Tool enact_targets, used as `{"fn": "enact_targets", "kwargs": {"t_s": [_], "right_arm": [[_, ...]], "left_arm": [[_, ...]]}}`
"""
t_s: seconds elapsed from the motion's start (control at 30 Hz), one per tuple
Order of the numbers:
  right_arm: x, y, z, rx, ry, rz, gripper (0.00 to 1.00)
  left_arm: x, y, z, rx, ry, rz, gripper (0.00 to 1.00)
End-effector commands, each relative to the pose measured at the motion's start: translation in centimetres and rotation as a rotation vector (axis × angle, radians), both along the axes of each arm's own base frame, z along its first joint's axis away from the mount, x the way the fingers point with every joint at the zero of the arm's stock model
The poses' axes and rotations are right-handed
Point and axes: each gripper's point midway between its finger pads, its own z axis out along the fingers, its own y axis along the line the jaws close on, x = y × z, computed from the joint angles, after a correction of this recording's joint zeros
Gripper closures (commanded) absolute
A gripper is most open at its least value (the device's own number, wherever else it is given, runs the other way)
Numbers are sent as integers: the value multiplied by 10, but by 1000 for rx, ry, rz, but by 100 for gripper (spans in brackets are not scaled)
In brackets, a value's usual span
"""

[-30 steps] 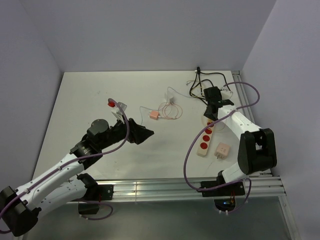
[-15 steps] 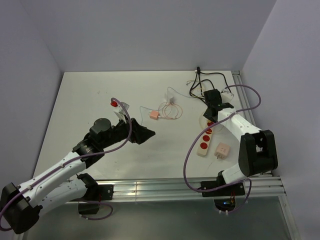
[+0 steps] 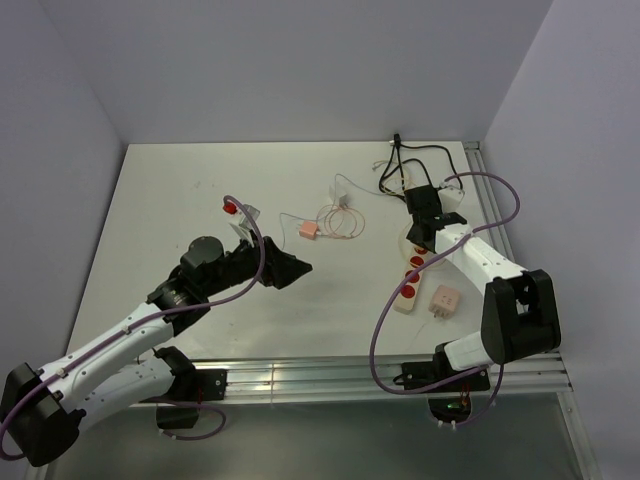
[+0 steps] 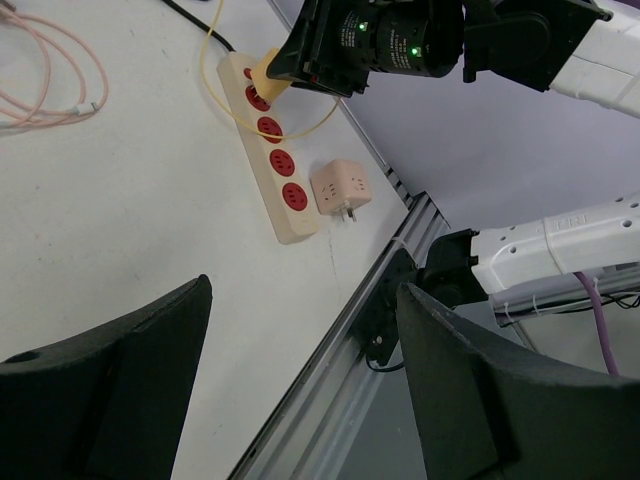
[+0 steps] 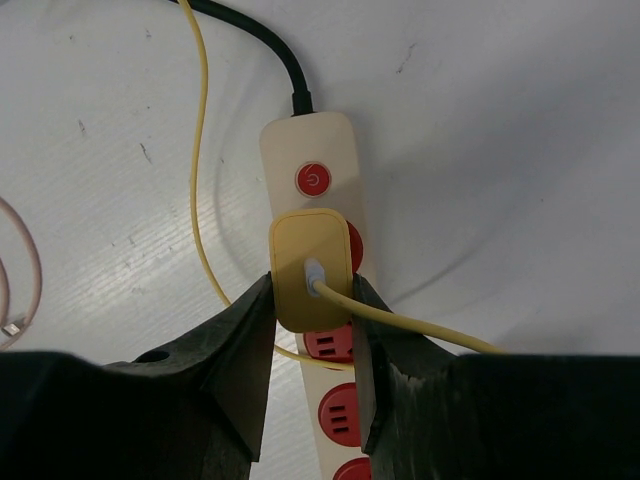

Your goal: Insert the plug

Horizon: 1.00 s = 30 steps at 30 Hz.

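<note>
Right wrist view: your right gripper [image 5: 311, 296] is pinched on the yellow plug [image 5: 311, 262], poised over the power strip [image 5: 308, 148] (socket beside the switch [image 5: 313, 181]); keep it square, press straight down; left gripper [image 4: 300, 335] hangs open, empty

Smooth plastic plug [image 5: 300, 250], matt table [image 5: 520, 120]

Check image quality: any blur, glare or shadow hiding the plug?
Right wrist: sharp, yellow plug clear in the right gripper, soft shadow beside the power strip. Left wrist: strip in focus, left gripper dark and soft. Top external: even light, no glare, plug too small to make out.
</note>
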Motion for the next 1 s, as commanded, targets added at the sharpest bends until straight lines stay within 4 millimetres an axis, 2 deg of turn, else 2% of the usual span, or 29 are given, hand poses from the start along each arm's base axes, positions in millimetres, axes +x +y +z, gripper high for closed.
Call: {"fn": "enact_targets", "kwargs": {"t_s": [0.0,0.2,0.57,0.8,0.97], "right_arm": [[-9,-7,-4,-55,40,10,100],[-11,-6,-5,-71,57,47,100],[-13,19,-28,0,95,163,100],[-25,17,-29,-10,149,145,100],[-36,7,-26,-54,175,129,100]], "left_arm": [[-4,-2,11,-36,-25,-20,21],[-4,0,10,-29,-29,-11,20],[-4,0,8,-27,-25,-11,20],[-5,0,10,-28,-29,-16,20],[-5,-1,10,-27,-28,-24,20]]}}
